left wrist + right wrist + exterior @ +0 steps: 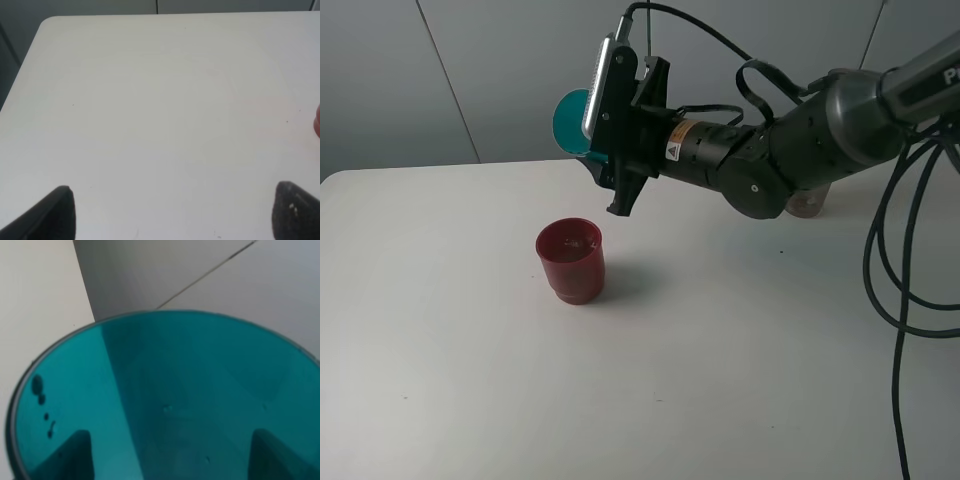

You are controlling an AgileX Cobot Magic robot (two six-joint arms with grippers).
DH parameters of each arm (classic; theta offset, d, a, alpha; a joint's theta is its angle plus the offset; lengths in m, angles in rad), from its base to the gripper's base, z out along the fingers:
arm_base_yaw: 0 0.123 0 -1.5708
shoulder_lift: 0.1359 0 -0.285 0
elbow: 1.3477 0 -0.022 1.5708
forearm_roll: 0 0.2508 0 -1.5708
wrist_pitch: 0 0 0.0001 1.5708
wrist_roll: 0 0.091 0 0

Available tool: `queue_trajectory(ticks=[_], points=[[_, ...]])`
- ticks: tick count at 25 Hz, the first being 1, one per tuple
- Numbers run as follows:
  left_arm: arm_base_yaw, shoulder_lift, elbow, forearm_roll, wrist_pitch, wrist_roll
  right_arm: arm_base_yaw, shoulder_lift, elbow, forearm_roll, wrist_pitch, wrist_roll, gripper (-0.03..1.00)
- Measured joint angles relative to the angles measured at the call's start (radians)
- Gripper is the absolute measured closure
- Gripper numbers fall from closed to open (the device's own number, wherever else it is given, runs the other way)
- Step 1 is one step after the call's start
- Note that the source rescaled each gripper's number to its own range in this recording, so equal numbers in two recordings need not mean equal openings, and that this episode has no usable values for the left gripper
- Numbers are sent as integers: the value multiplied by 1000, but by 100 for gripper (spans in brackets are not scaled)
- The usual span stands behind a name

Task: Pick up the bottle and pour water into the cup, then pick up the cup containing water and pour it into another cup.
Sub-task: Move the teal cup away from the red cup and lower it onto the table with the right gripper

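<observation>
2 cups | teal cup (572, 120) in right hand (605, 165) | red cup (571, 259) on table (440, 330)

Little can be read here. On the right arm (760, 150), in the high view, a small yellow warning triangle sticker (673, 151) sits on the dark wrist segment just behind the claw; any print beside it is too small to make out. At the far right edge of that view, a white letter "P" (950, 76) stands on the grey upper part of the same arm, cut off by the frame. Both wrist views show no text, label or number.
</observation>
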Motion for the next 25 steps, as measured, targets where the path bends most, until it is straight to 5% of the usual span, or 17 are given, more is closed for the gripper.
queue_trajectory(ticks=[7,9,17,21,25], points=[[0,0,0,0,0,0,-14,-102,159,280,-49,76,91],[0,0,0,0,0,0,-53,-119,204,293,-56,159,91],[0,0,0,0,0,0,-252,-114,296,71,-65,687,91],[0,0,0,0,0,0,-277,-46,300,-4,-109,767,91],[0,0,0,0,0,0,-279,57,300,-10,-213,732,91]])
